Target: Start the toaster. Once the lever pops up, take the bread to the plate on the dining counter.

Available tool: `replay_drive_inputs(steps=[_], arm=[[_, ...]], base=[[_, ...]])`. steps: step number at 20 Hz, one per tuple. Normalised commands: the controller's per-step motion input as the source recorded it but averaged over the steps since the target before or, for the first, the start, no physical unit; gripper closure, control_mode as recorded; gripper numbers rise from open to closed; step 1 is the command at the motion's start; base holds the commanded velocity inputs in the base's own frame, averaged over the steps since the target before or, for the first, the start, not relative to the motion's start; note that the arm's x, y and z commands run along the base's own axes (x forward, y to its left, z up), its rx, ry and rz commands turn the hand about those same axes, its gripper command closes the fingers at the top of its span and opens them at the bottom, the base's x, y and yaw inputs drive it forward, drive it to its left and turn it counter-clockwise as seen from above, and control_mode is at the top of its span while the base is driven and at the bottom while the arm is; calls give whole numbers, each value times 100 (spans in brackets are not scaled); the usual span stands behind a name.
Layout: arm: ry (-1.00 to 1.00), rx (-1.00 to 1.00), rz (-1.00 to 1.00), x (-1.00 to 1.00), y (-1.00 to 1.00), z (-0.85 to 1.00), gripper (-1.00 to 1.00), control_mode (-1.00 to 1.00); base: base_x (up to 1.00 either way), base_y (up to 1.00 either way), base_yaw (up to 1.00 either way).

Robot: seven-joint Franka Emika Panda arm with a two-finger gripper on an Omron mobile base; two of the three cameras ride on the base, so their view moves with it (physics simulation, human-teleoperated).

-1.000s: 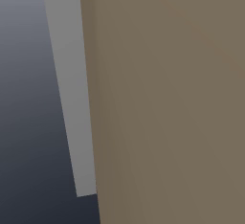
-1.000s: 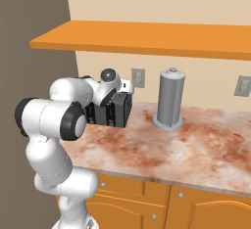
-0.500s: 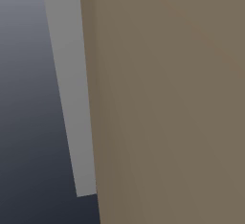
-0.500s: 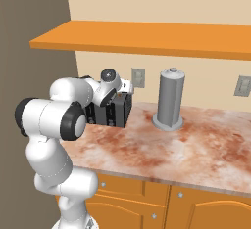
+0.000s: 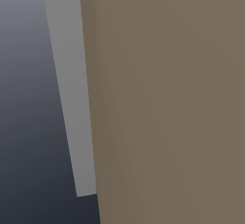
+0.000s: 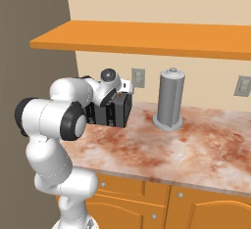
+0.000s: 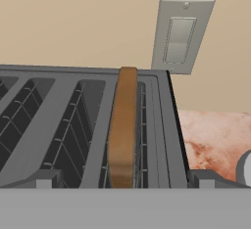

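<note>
The toaster [image 6: 116,113] is a dark box at the back left of the marbled counter, under my hand [image 6: 113,82]. From the hand view I look down on its grey top [image 7: 63,120], which has several wire-lined slots. The bread [image 7: 122,130], a tan-brown slice seen edge-on, stands upright in the rightmost slot. My gripper [image 7: 126,181] hovers just above that slot, open, with one fingertip on each side of the slice and nothing held. The toaster's lever is hidden. The plate and the dining counter are out of view.
A tall grey cylinder [image 6: 169,101] stands on the counter right of the toaster. An orange shelf [image 6: 147,34] runs overhead. Wall outlets [image 7: 181,34] sit behind the toaster. A brown wall [image 5: 167,98] stands close on the left.
</note>
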Motion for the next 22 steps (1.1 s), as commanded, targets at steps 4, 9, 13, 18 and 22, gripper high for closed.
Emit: replay_drive_inputs(steps=[4, 9, 13, 18, 22], arm=[[0, 0, 0, 0, 0, 0, -100, -100], [0, 0, 0, 0, 0, 0, -100, -100], [-1, 0, 0, 2, 0, 0, -100, -100], [0, 0, 0, 18, 0, 0, -100, -100], [0, 0, 0, 16, 0, 0, -100, -100]], base=[[0, 0, 0], [0, 0, 0], [0, 0, 0], [0, 0, 0], [0, 0, 0]])
